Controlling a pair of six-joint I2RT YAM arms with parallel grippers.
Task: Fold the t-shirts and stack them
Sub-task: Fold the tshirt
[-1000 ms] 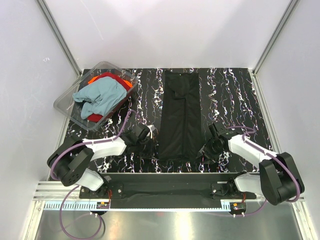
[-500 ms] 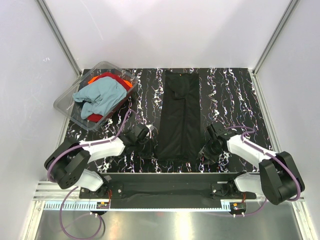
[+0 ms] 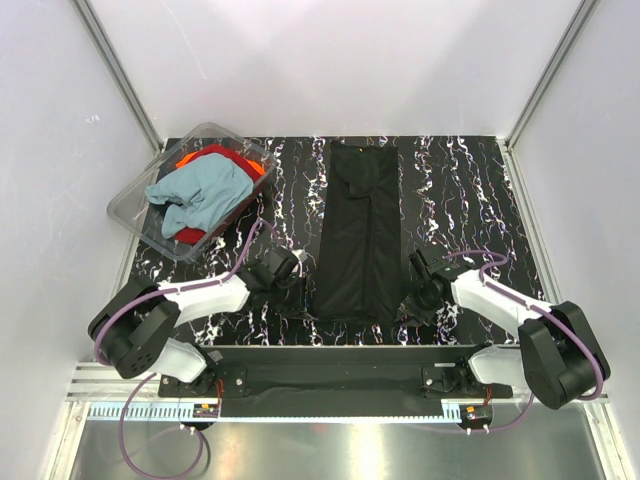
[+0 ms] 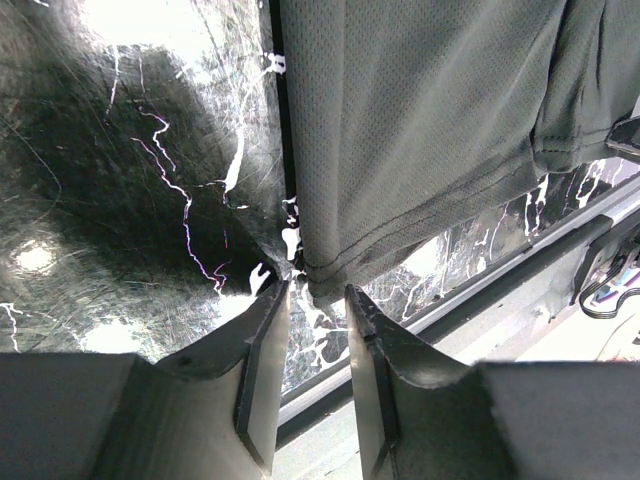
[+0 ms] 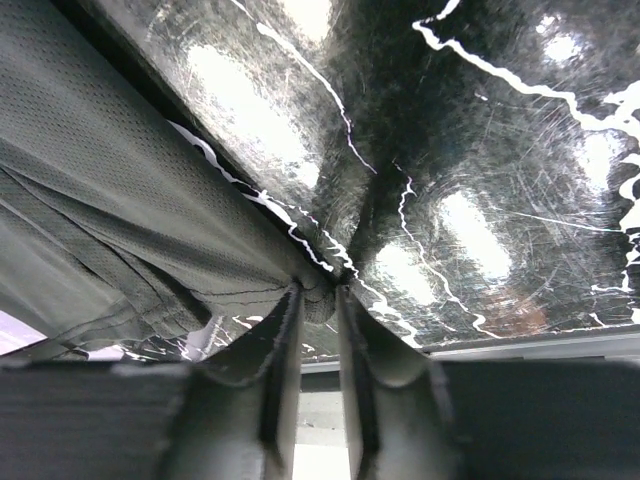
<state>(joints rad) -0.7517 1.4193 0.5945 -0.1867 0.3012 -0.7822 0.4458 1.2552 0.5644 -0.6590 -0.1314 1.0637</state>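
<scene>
Your black t-shirt point(image 3: 360, 230) lies folded into a long narrow strip down the middle of the table point(image 3: 470, 190). It runs from close to the far edge to just short of the near edge. Both of your arms reach in low from the near edge, one to each near corner of that strip.

Your left pincer point(image 4: 315, 290) sits at the strip's near-left corner. In the left wrist view its two fingers point(image 4: 255, 350) stand apart. The stitched hem corner reaches only to their tips, and bare marbled table shows in the gap behind it. The cloth there lies flat and unpulled, so this pincer reads as released, not yet biting.

Your right pincer point(image 5: 318, 288) is at the near-right corner. Its fingers point(image 5: 275, 360) stand closer together, and the cloth runs into the slot between their tips. Creases gather toward that spot, so it looks clenched on the black t-shirt's corner, with the hem edge low against the table.

The teal-blue t-shirt point(image 3: 205, 195) is heaped loosely in the clear plastic tub point(image 3: 125, 200) at the far-left corner of the table. It partly covers the red-orange t-shirt point(image 3: 225, 155), which shows along the tub's far side. The tub sits skewed to the table edges, well apart from the black strip and from both pincers.
</scene>
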